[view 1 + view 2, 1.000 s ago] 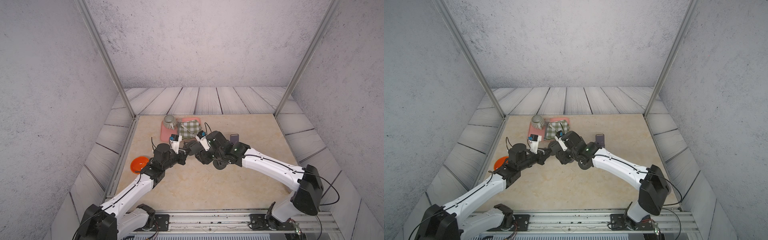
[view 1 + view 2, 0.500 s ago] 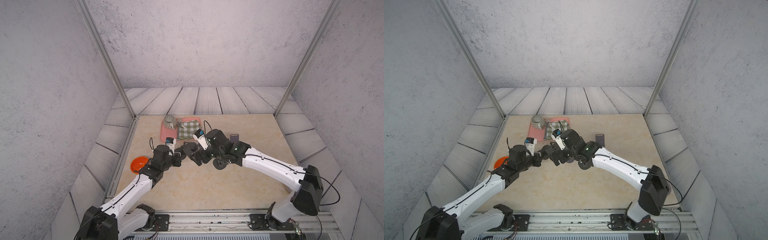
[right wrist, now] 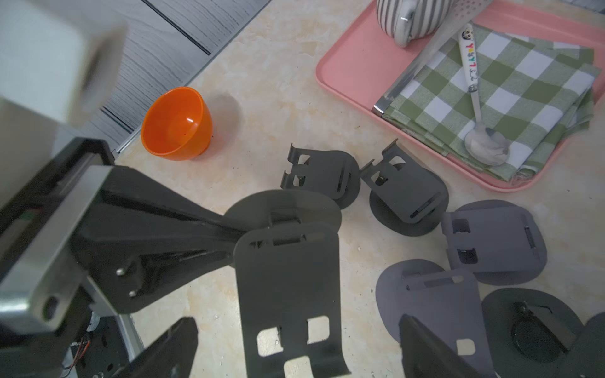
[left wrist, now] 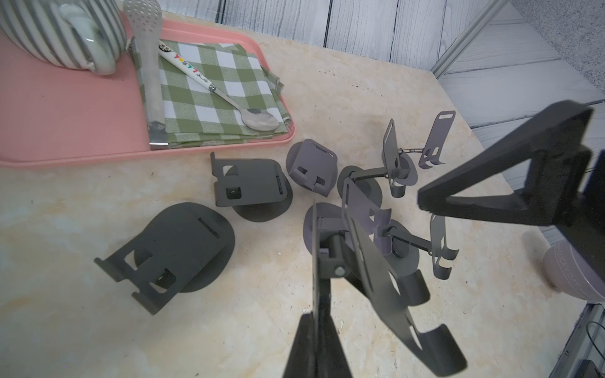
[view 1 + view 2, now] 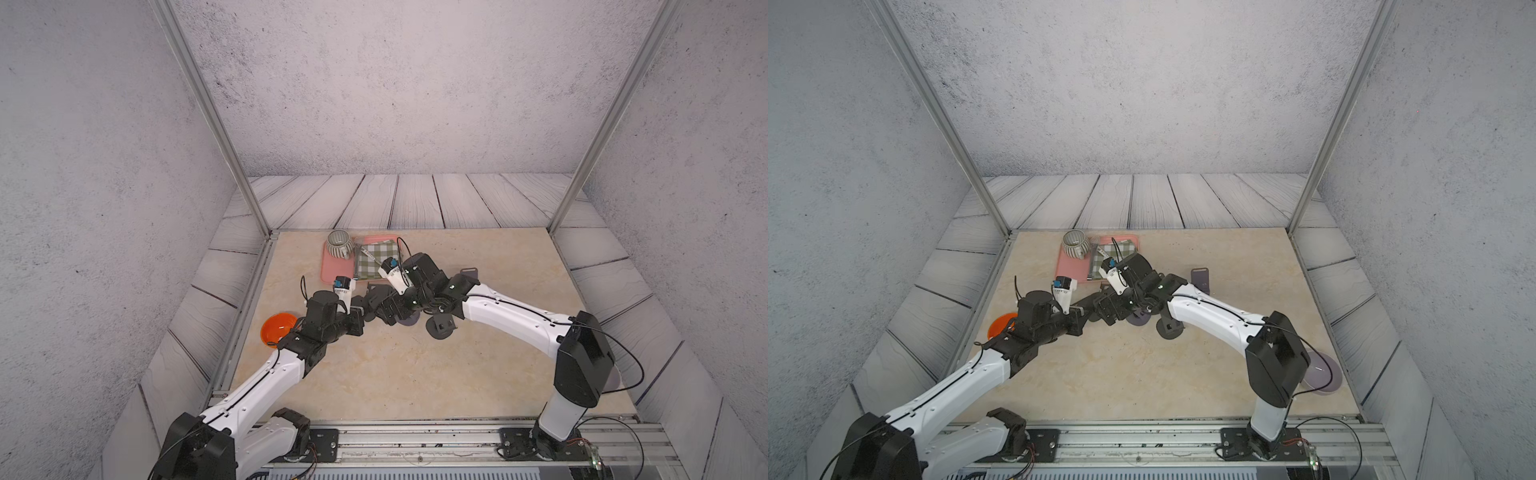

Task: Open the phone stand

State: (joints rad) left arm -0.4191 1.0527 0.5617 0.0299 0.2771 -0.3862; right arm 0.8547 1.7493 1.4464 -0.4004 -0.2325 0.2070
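Now, in both top views the left gripper (image 5: 365,316) and right gripper (image 5: 377,311) meet near the tray (image 5: 336,271). In the left wrist view the left gripper is clamped on the base of the stand (image 4: 370,261), held in the air. In the right wrist view the right jaws are spread wide — a second ago they were narrower — so the plate is released. It stands angled from the base, so the stand looks open.

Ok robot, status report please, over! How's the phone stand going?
Left hand shut on phone stand, by its base. Right hand open, either side of its plate. Plate angled off base. Other stands lie close by.
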